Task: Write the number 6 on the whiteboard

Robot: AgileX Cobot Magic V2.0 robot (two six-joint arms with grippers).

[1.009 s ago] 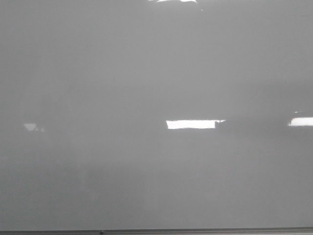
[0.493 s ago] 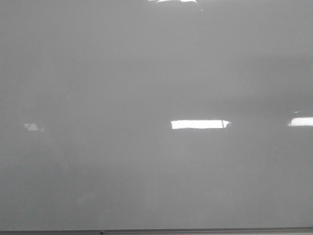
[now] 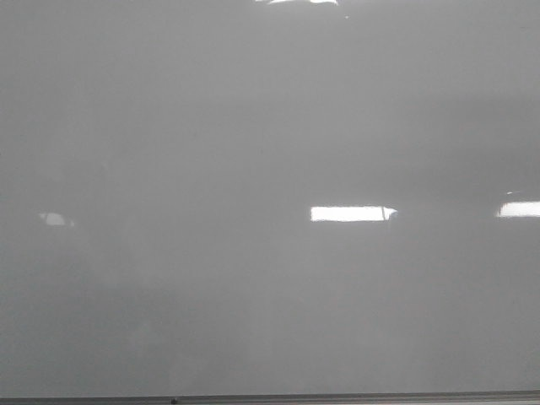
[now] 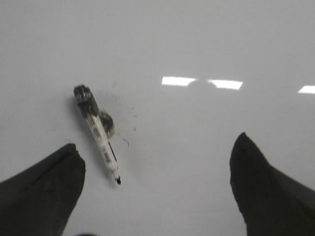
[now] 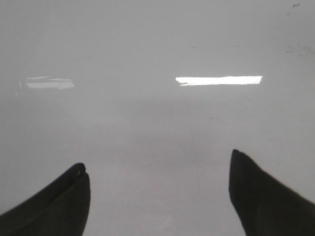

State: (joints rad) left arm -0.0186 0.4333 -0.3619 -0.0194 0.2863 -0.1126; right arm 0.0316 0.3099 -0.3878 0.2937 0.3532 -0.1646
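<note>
The whiteboard (image 3: 253, 126) fills the front view, glossy grey-white, with its thin grey frame strip (image 3: 337, 397) along the near edge. No drawn number 6 shows in any view. A white marker (image 4: 101, 140) with a black end and a bare black tip lies flat on the board in the left wrist view. My left gripper (image 4: 156, 142) is open and empty above the board, with the marker just beside one finger (image 4: 44, 187). My right gripper (image 5: 157, 160) is open and empty over bare board (image 5: 147, 39). Neither gripper shows in the front view.
Bright white rectangular light reflections (image 3: 350, 213) lie on the board. A few faint dark specks (image 4: 133, 118) sit near the marker. Faint smudges (image 5: 298, 49) show far from the right gripper.
In the front view the left end of the middle bright reflection has shifted to the right and the faint dark reflection beside it has faded. Nothing else has visibly moved.
</note>
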